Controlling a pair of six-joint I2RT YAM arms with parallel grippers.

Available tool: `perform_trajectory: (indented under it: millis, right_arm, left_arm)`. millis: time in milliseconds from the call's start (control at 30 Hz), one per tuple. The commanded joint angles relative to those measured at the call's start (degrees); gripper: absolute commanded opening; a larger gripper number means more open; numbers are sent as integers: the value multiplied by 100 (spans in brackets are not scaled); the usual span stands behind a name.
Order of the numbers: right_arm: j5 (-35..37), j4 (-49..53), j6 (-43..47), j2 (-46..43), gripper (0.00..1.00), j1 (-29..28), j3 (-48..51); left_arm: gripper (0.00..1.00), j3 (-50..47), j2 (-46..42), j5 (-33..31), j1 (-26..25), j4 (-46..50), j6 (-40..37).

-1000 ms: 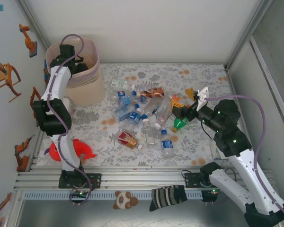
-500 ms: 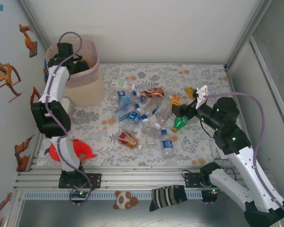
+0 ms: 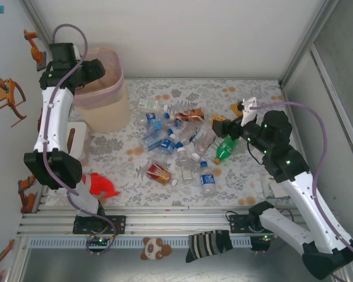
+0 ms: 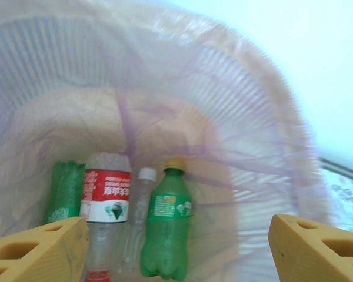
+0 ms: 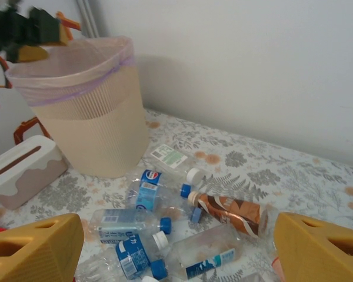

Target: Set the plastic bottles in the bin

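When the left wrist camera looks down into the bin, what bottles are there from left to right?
Crushed green bottle → bottle with a red label → clear bottle with a white cap → green bottle with a yellow cap.

Plain white walls [image 3: 212, 35], floral grey tablecloth [image 3: 259, 97], aluminium frame rails [image 3: 176, 220], orange wall stickers [image 3: 10, 97]

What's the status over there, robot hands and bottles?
Left hand open over the bin, empty. Right hand open above the bottle pile, empty. Several bottles in bin, many on table. White box beside bin, not blocking.
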State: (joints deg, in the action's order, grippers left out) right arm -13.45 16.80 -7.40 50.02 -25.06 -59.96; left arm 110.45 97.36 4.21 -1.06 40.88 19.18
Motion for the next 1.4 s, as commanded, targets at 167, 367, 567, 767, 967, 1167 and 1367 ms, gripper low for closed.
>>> perform_trajectory:
  millis: [167,367,567,767,967,1167,1367]
  right_arm:
    - [723,627,-600,535,84,195,-474]
    - [544,965,-1157,1027,83,746,-534]
    - [121,1115,-1899,1618,81,1404,-350]
    - [400,1370,-2377,2034,79,1489,-148]
    - [239,1231,-2553,2238,78,1486,128]
    - [549,1458,-2737,2232,78,1491,271]
    - [810,1669,-2935,2411,77,1486,244]
  left_arm:
    - [76,-1119,-1324,1615,-131,-1408,-266]
    - [76,-2101,-2151,1891,-823,-2106,-639]
    - [76,-2908,-2573,1799,-1734,-2369,-956]
    - [75,-3621,-2740,1437,-2347,-2595,-990]
    - [74,-3992,-2670,1292,-2483,-2665,-830]
    - [73,-4161,-2603,1300,-2531,-2694,-841]
    - [74,-4316,-2570,993,-2532,-2963,-735]
